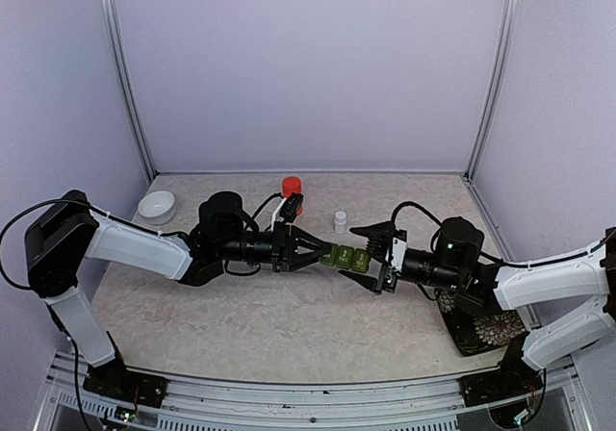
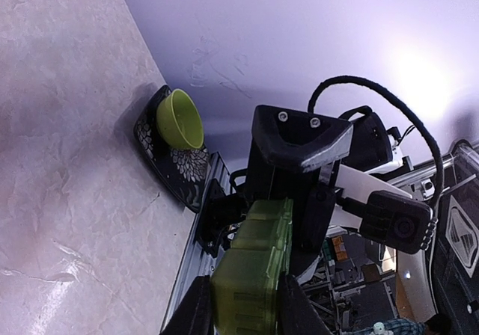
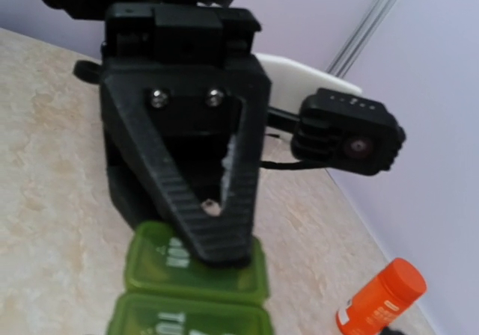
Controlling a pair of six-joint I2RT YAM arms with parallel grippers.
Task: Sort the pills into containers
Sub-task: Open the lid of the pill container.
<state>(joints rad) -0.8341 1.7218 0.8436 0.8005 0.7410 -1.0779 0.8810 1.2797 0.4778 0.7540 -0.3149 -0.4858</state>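
Dark green oblong plastic pill box (image 1: pixel 341 255) looks light, stiff, slick. Left pincer (image 1: pixel 325 255) grips its nine-o'clock end; wide right pincer (image 1: pixel 360 256) should take three o'clock

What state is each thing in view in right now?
pill box: visible lids shut, gripped at one end.
left gripper: shut on the pill box.
right gripper: open, fingers either side of the box's other end.
red-orange bottle: cap on.
white bottle: upright, cap on.
white bowl: upright on the table.
lime-green bowl: resting on the patterned mat.
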